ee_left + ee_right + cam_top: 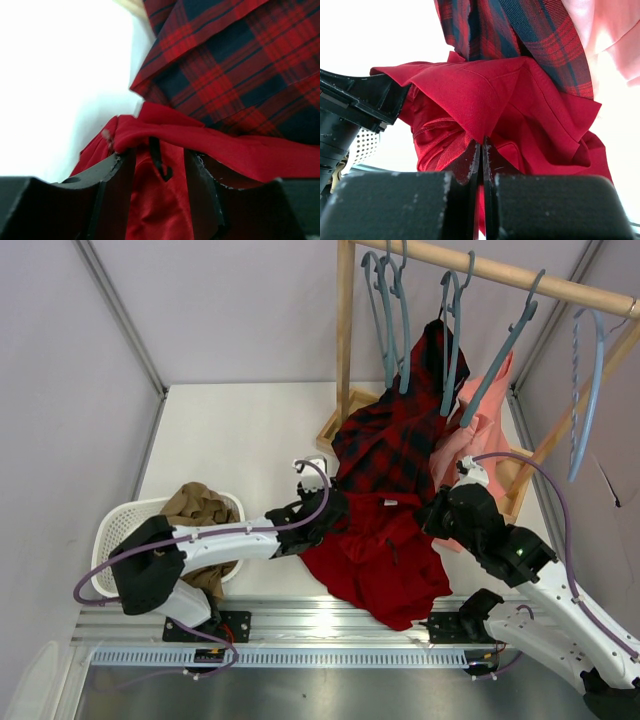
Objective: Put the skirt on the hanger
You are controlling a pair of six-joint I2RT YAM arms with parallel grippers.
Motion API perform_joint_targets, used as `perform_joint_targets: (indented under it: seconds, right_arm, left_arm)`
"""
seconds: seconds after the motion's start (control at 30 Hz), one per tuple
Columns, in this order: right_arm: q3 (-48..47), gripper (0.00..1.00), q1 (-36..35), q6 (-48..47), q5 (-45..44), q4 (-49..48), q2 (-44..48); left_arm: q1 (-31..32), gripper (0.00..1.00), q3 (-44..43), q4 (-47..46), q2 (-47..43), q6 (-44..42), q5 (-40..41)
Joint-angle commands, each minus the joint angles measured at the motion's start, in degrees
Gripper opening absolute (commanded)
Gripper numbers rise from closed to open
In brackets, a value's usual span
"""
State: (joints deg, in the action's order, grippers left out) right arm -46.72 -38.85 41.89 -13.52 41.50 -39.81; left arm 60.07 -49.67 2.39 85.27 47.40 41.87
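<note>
From above, the red skirt (385,560) lies bunched at the near edge of the desk (230,440). It sits between the left claw (335,512) and the right claw (432,518), below a hanging plaid garment (400,440).

Left wrist: the left claw stands half-wide, straddling a skirt fold.

Right wrist: the right claw is pinched tight on the skirt's edge.

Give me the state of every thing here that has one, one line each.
skirt, crumpled on the table, not yet hung
left gripper, open, astride the skirt's edge
right gripper, shut on a skirt fold
hanger, bare, hooked on the rail
plaid garment, hanging from the rail
pink garment, hanging from the rail
tan garment, heaped in the basket
</note>
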Motion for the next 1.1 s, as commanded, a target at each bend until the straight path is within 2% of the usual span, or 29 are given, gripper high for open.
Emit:
perform_joint_targets:
  seconds: [0.0, 0.33, 0.47, 0.53, 0.57, 0.6, 0.7, 0.8, 0.93, 1.07]
  right_arm:
    - [-0.04, 0.00, 0.35, -1.11, 0.33, -2.12, 0.09]
    - [-0.13, 0.00, 0.88, -1.72, 0.77, -2.38, -0.09]
    - [-0.13, 0.00, 1.15, -1.90, 1.13, -2.91, -0.53]
    - [-0.13, 0.00, 1.41, -1.90, 1.47, -3.00, -0.70]
    - [-0.13, 0.00, 1.41, -1.90, 1.65, -3.09, -0.88]
    - [-0.13, 0.00, 1.50, -1.99, 1.74, -3.17, -0.88]
    - [-0.30, 0.00, 1.67, -2.16, 1.48, -2.83, -1.06]
    - [0.31, 0.00, 2.02, -2.25, 1.30, -2.91, -0.88]
    - [1.54, 0.00, 2.29, -3.56, 2.70, -5.45, -0.88]
    - [2.16, 0.00, 2.29, -8.38, 4.20, -7.74, 1.22]
  left_arm:
    - [-0.31, 0.47, -0.51, -5.82, 1.38, -1.69, 1.64]
    - [-0.48, 0.42, -1.39, -6.00, 3.58, -1.43, 3.40]
    - [-0.92, 0.31, -1.40, -5.65, 3.76, -0.99, 3.92]
    - [-1.53, 0.22, -1.22, -5.65, 3.58, -0.99, 3.58]
    - [-1.80, 0.16, -1.22, -5.38, 3.32, -0.64, 2.96]
    - [-2.24, 0.00, -1.83, -4.34, 3.06, 0.14, 2.09]
    - [-3.12, 0.00, -4.99, 2.43, -0.36, 1.56, -2.04]
    - [-3.82, 0.00, -9.12, 8.58, -4.06, 1.91, -9.68]
    - [-6.10, 0.00, -15.53, 16.75, -4.15, 2.88, -26.17]
    - [-6.37, 0.00, -16.78, 20.54, -5.64, 4.45, -34.72]
